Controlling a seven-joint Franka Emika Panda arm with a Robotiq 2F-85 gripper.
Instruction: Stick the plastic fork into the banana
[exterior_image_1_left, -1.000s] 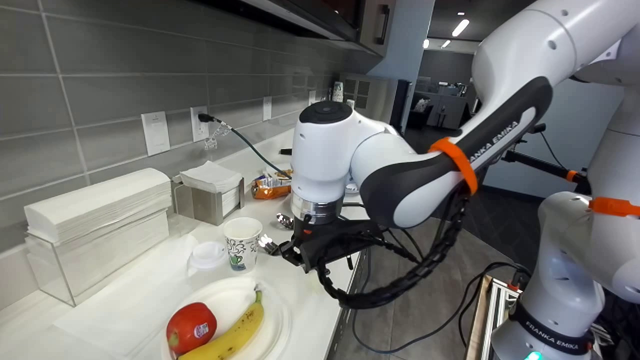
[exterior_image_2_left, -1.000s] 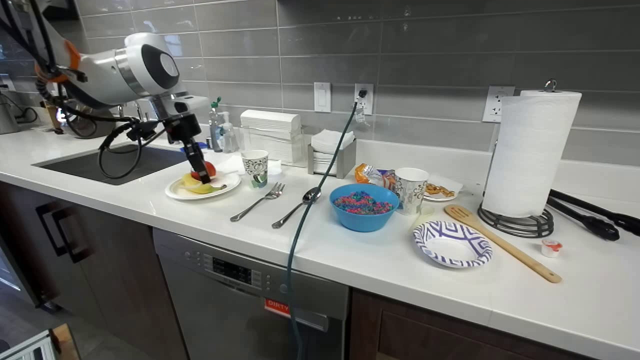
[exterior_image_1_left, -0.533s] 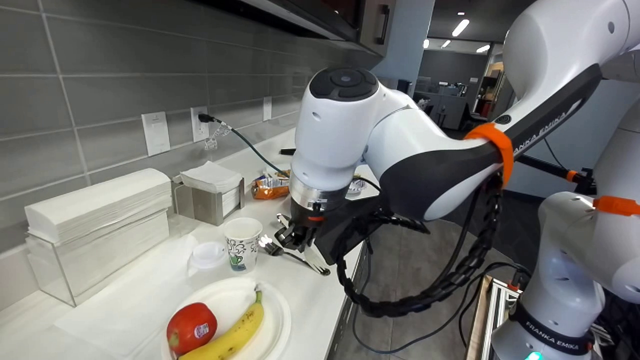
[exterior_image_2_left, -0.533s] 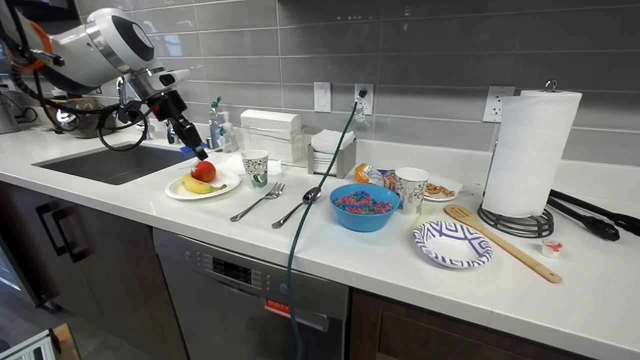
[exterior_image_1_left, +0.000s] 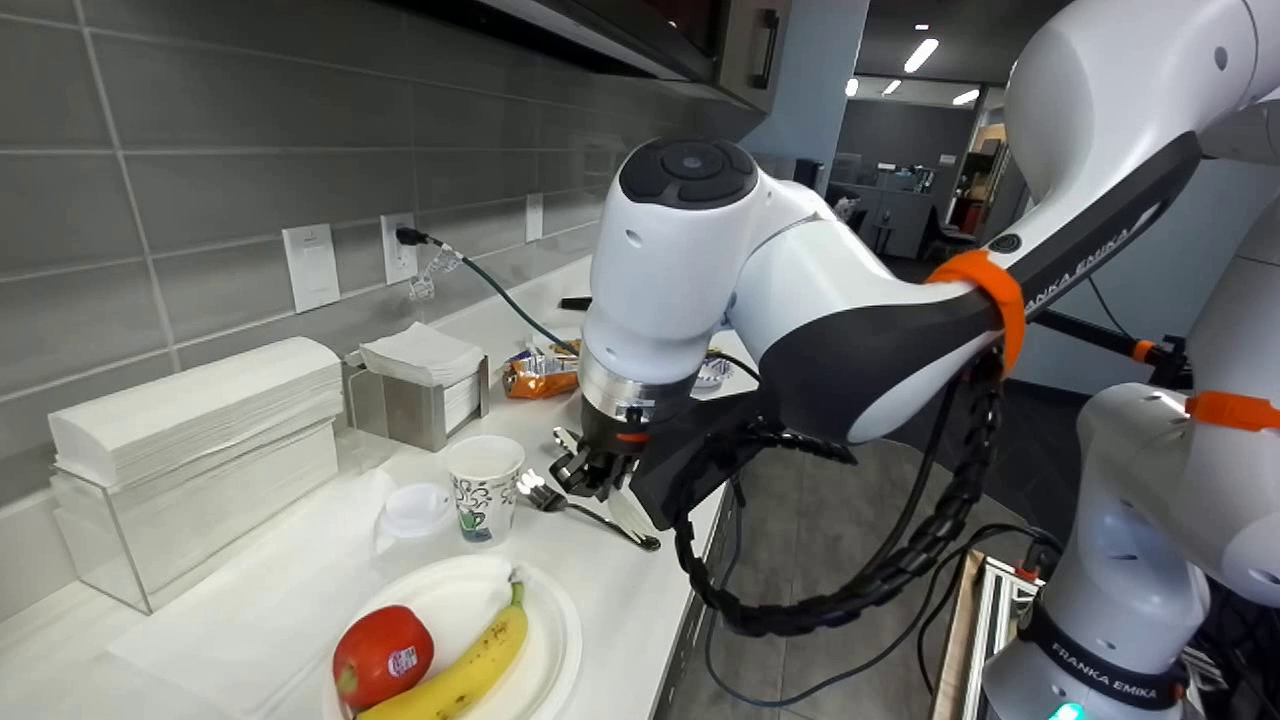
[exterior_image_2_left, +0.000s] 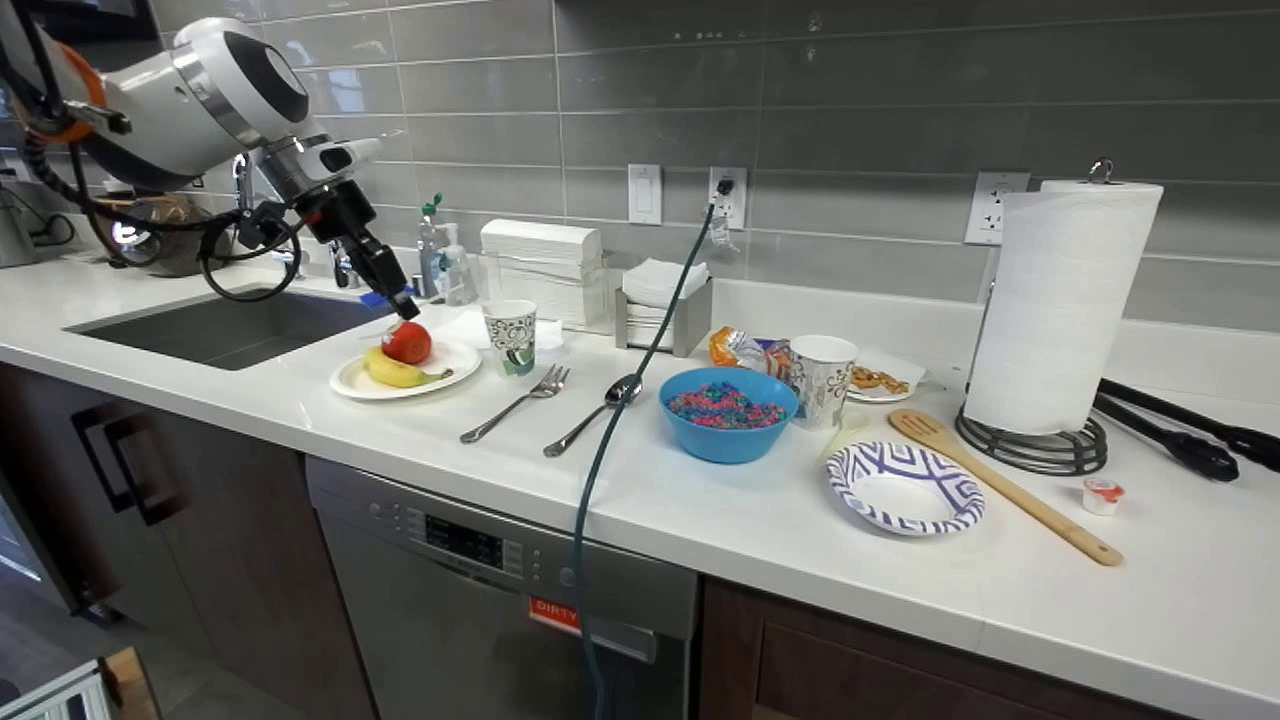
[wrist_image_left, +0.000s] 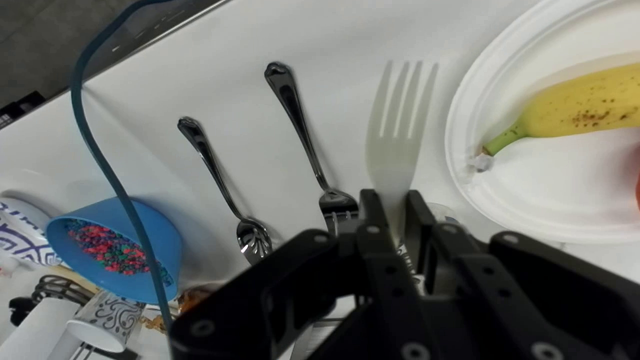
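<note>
The white plastic fork (wrist_image_left: 395, 145) is held by its handle between my fingertips (wrist_image_left: 391, 200) in the wrist view, tines pointing out ahead. My gripper (exterior_image_1_left: 585, 475) is shut on it and tilted; the fork shows as a pale strip (exterior_image_1_left: 625, 515) below the gripper in an exterior view. In an exterior view my gripper (exterior_image_2_left: 400, 305) is above and behind the plate; the fork is hard to make out there. The yellow banana (wrist_image_left: 585, 105) lies on a white plate (wrist_image_left: 525, 200), right of the fork tines and apart from them. The banana shows in both exterior views (exterior_image_1_left: 460, 675) (exterior_image_2_left: 395, 372).
A round red fruit (exterior_image_2_left: 407, 343) lies beside the banana on the plate. A patterned paper cup (exterior_image_2_left: 511, 338) stands close to the plate. A metal fork (exterior_image_2_left: 515, 402) and a spoon (exterior_image_2_left: 595, 415) lie nearby. A cable (exterior_image_2_left: 620, 400) hangs across the counter beside a blue bowl (exterior_image_2_left: 728, 440).
One second ago my gripper was lower, in front of the fruit in an exterior view. It has risen. Over the last half second it has barely moved.
</note>
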